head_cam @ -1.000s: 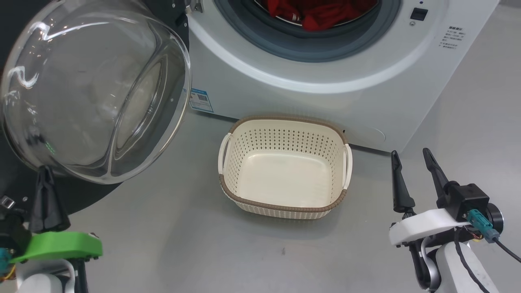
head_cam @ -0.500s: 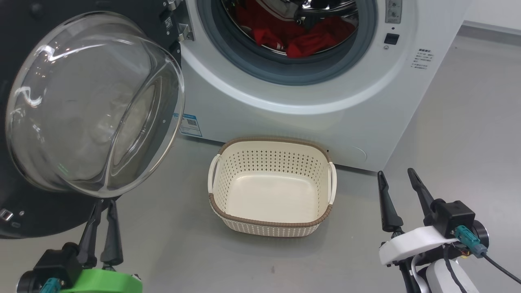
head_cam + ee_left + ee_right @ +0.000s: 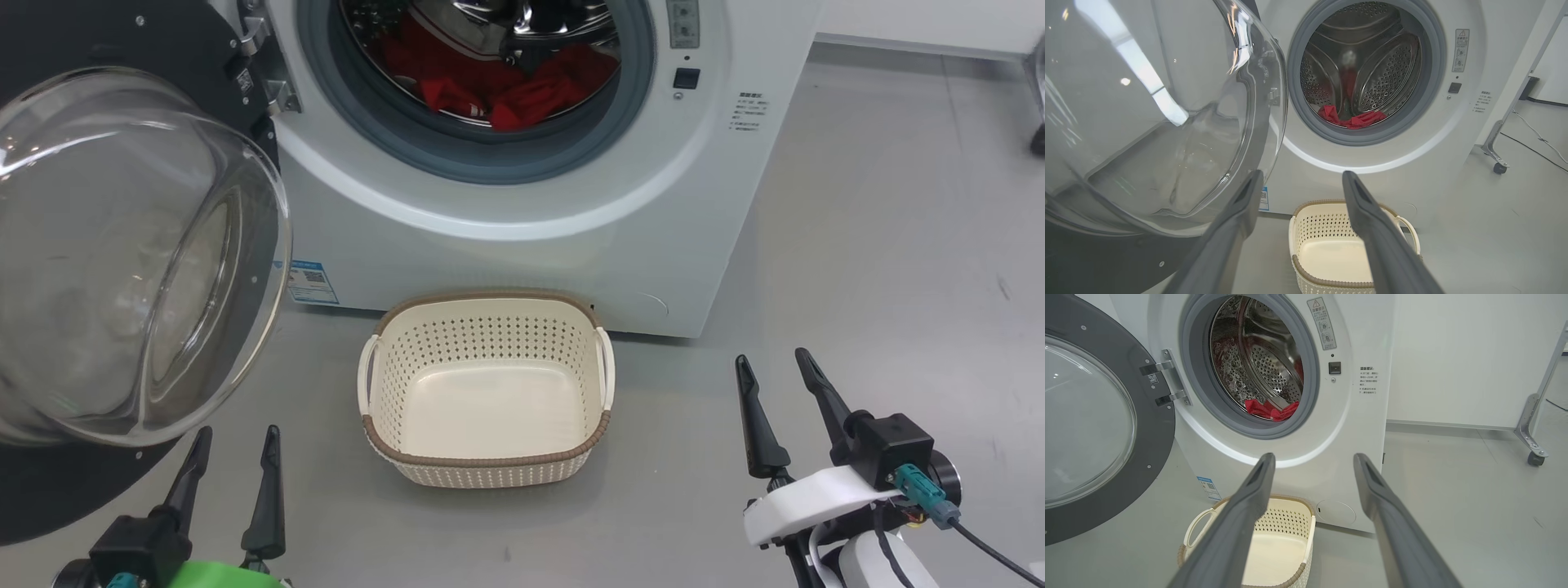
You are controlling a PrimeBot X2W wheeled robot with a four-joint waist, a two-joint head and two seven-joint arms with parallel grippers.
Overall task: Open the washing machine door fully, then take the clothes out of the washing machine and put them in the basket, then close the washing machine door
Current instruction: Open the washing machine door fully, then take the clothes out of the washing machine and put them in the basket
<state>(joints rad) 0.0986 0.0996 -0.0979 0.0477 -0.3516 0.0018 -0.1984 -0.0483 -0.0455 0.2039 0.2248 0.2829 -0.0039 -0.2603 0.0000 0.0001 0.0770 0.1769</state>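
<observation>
My left fingers [image 3: 268,490] are spread wide and hold nothing, near the open door [image 3: 122,245]. My right fingers [image 3: 755,425] are wide apart too, empty, beside the basket [image 3: 490,475].

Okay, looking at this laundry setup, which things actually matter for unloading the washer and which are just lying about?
For the job: washing machine door, washing machine, red clothes inside it, empty basket in front.
Just lying about: metal frame leg on a caster, off to the side.
</observation>
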